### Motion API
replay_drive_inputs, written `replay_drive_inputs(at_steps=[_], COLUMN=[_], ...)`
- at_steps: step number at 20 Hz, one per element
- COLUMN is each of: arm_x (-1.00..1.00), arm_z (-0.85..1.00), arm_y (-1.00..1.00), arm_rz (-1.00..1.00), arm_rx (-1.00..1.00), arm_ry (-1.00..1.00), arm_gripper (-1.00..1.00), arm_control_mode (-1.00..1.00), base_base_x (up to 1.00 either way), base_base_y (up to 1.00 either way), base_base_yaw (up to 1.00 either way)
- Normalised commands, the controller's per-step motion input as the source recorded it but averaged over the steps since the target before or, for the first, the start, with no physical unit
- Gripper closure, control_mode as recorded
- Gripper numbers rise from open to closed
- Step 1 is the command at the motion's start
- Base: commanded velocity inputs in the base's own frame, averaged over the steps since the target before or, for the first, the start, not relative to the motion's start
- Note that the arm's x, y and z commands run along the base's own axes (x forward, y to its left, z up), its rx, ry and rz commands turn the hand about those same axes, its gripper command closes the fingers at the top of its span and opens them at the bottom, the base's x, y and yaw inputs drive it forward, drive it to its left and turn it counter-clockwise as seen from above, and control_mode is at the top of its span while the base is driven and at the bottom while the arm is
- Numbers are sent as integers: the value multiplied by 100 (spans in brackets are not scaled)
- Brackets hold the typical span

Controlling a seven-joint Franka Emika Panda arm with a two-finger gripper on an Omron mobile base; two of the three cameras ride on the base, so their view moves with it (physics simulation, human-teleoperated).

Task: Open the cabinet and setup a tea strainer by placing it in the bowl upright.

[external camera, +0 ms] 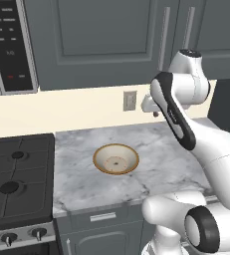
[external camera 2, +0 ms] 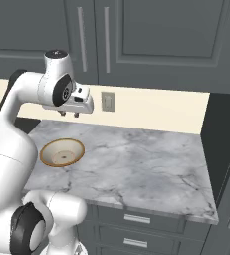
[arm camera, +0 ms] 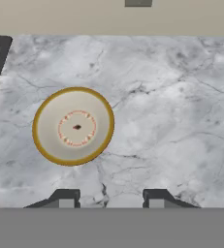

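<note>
We're at the start: dark grey panelled wall cabinet (external camera 2: 136, 40) closed, cream tan-rimmed bowl (external camera: 116, 159) empty, claw (external camera 2: 69, 114) partly spread, pinching nothing.

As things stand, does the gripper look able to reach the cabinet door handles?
Probably yes. The gripper hangs above the counter, with nothing between it and the cabinet handles overhead. The doors are shut.

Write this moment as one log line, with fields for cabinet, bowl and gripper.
cabinet: doors closed | bowl: empty, on marble counter | gripper: above counter, jaws apart, holding nothing
</note>
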Motion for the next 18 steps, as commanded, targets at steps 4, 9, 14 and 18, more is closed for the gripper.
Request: replay_drive_inputs(at_steps=[4, 9, 14, 18], arm_x=[0, 0, -13, -16], arm_z=[0, -11, 11, 42], arm_y=[-1, -17, -14, -4], arm_rz=[0, 0, 0, -6], arm_rx=[-3, -15, -2, 0], arm_ry=[-3, -2, -32, -28], arm_gripper=[-100, -100, -100, -100], arm_control_mode=[-100, -100, -100, -100], base_base_x=[0, 0, 0, 0], base_base_y=[0, 0, 0, 0], base_base_yaw=[0, 0, 0, 0])
